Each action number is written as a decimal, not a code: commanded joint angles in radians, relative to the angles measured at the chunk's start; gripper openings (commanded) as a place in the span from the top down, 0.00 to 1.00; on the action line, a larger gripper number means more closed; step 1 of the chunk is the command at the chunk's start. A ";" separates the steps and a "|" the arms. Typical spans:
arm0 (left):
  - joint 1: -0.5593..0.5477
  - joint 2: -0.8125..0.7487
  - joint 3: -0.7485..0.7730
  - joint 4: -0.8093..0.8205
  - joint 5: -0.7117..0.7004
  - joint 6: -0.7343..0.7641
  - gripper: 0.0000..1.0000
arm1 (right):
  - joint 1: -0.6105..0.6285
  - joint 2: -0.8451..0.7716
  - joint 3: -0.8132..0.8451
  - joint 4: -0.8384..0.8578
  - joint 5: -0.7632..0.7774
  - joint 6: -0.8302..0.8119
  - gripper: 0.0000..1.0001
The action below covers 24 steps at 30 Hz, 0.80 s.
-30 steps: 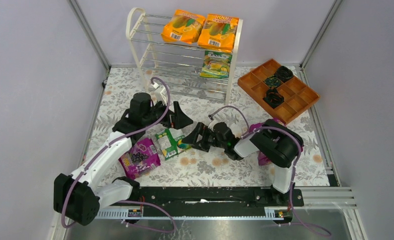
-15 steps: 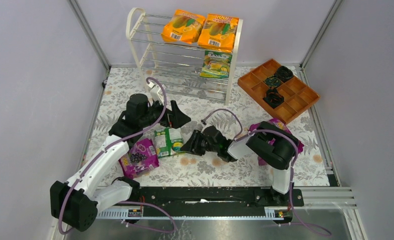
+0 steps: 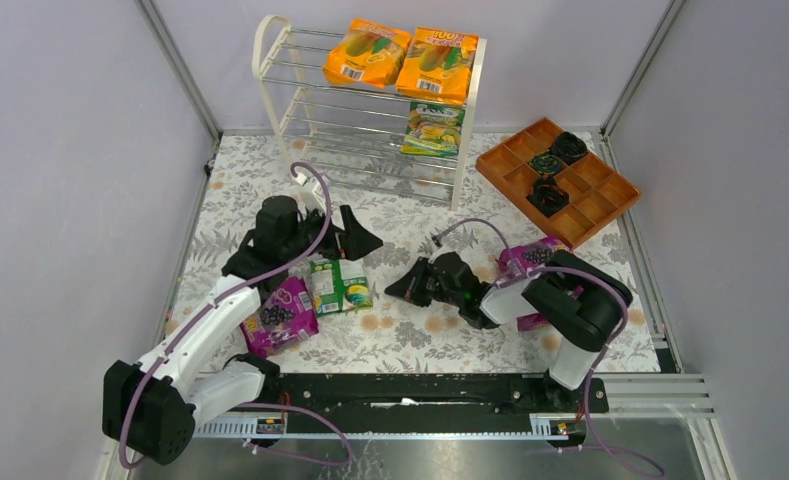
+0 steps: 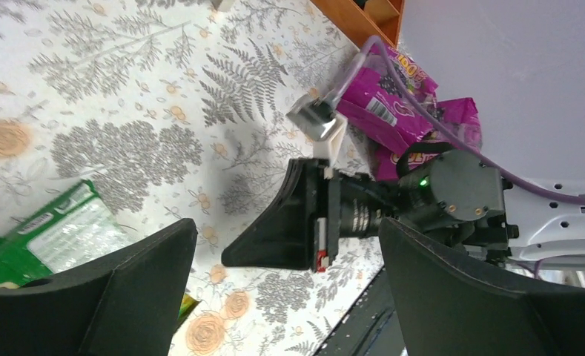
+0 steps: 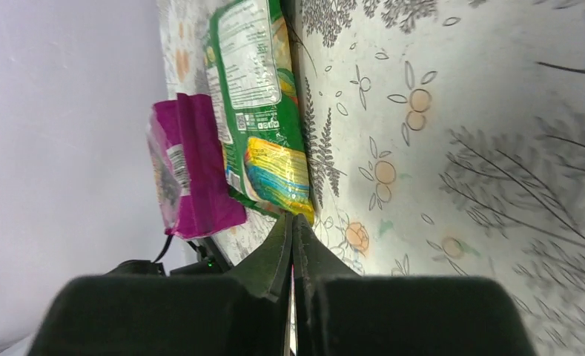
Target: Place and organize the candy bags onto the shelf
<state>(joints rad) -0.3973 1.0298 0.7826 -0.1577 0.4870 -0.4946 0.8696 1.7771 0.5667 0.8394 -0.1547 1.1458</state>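
Observation:
The white shelf (image 3: 275, 95) stands at the back. Two orange candy bags (image 3: 367, 52) (image 3: 438, 62) lie on its top tier and a green-yellow one (image 3: 433, 128) leans on the tier below. On the table lie a green bag (image 3: 340, 285) (image 5: 263, 111) (image 4: 44, 237) and a purple bag (image 3: 282, 315) (image 5: 189, 163). More purple bags (image 3: 525, 258) (image 4: 393, 104) sit by the right arm. My left gripper (image 3: 350, 242) (image 4: 289, 297) hangs wide open just behind the green bag, empty. My right gripper (image 3: 395, 290) (image 5: 293, 219) is shut on nothing, its tip just right of the green bag's corner.
An orange compartmented tray (image 3: 600, 205) with small black round objects (image 3: 555, 160) sits at the back right. Grey walls enclose the flowered tabletop. A black rail (image 3: 420, 385) runs along the near edge. Both grippers are close together mid-table.
My right gripper went from open to shut and drew back to the right, away from the green bag. The left gripper stayed open and shifted slightly.

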 commanded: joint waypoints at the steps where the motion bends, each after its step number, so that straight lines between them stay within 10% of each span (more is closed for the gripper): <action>1: 0.006 -0.006 -0.103 0.167 0.067 -0.184 0.02 | -0.038 -0.123 -0.098 0.092 0.056 0.035 1.00; 15: -0.020 -0.128 -0.423 0.358 -0.004 -0.605 0.04 | -0.116 -0.382 -0.262 0.077 0.085 0.014 1.00; 24: -0.020 -0.289 -0.150 -0.211 -0.345 -0.276 0.04 | -0.038 -0.198 0.212 -0.489 0.001 -0.422 0.14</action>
<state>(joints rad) -0.4171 0.8104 0.5060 -0.1646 0.3241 -0.9360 0.7902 1.4803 0.5976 0.5606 -0.1337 0.9268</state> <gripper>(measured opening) 0.962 0.739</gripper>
